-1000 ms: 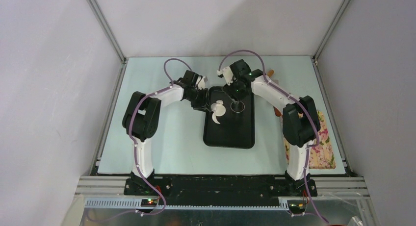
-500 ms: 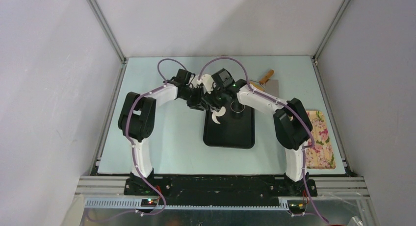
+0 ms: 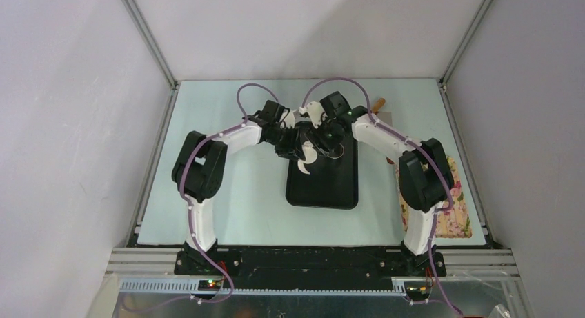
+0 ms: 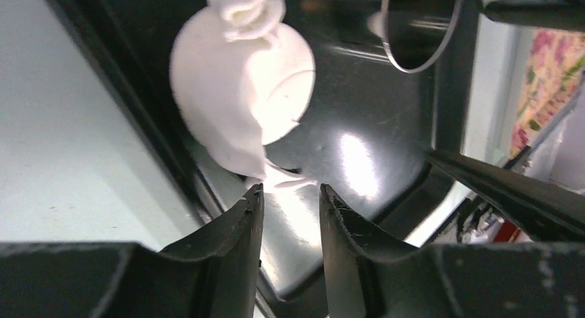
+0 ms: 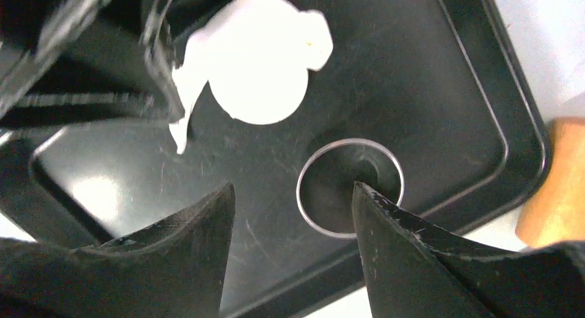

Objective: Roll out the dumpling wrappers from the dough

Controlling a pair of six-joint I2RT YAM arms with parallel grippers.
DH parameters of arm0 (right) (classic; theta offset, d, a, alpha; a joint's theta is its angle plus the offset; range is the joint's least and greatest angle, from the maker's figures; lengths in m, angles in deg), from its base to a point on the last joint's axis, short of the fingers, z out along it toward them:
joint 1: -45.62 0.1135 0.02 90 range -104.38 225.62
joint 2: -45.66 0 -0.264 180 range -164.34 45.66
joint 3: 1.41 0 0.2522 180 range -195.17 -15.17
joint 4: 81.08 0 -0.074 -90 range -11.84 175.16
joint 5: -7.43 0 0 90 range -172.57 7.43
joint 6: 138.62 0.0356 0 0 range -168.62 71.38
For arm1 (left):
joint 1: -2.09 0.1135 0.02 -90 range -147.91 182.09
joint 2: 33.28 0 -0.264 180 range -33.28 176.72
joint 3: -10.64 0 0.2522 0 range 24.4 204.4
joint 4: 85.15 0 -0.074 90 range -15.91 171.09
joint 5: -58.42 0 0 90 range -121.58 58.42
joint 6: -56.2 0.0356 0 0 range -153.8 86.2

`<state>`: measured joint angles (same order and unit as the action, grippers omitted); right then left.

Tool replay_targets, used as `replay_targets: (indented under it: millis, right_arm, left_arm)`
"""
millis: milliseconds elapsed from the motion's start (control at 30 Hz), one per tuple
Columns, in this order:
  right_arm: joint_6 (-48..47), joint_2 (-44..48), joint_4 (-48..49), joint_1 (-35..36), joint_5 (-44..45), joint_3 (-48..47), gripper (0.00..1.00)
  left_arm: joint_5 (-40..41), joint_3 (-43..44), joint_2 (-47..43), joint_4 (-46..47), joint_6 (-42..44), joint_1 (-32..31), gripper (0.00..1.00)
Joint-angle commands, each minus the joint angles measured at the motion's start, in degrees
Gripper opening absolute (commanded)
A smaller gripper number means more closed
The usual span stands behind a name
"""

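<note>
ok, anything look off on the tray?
The dough is misshapen: a flat disc with a folded lump on one edge and a thin ragged tail stretching toward the left hand, close to the rim of the black tray.

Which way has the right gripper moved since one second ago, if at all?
Yes. Against the black tray, the right gripper has shifted only slightly left, and is still by the steel cup.

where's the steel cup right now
In the right wrist view the steel cup stands on the black tray, just right of the view's centre, beside the dough.
</note>
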<state>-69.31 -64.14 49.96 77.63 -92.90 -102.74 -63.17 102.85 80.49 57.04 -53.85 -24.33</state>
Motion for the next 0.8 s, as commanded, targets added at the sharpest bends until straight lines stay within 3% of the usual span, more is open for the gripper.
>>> replay_targets:
  millis: [0, 233, 767]
  right_arm:
    - [-3.41, 5.95, -2.36, -0.29, 1.84, 3.66, 0.66]
    - [-3.82, 6.22, -1.01, -0.37, -0.97, 7.3, 0.65]
    - [-2.86, 0.41, 3.76, -0.98, 1.99, 9.18, 0.47]
  left_arm:
    - [4.68, 2.18, 0.76, 0.84, -0.93, -0.09, 0.4]
    - [8.67, 1.26, -0.55, 0.5, -0.68, -0.28, 0.42]
    - [8.77, 2.76, 3.58, 0.59, -1.21, -0.83, 0.4]
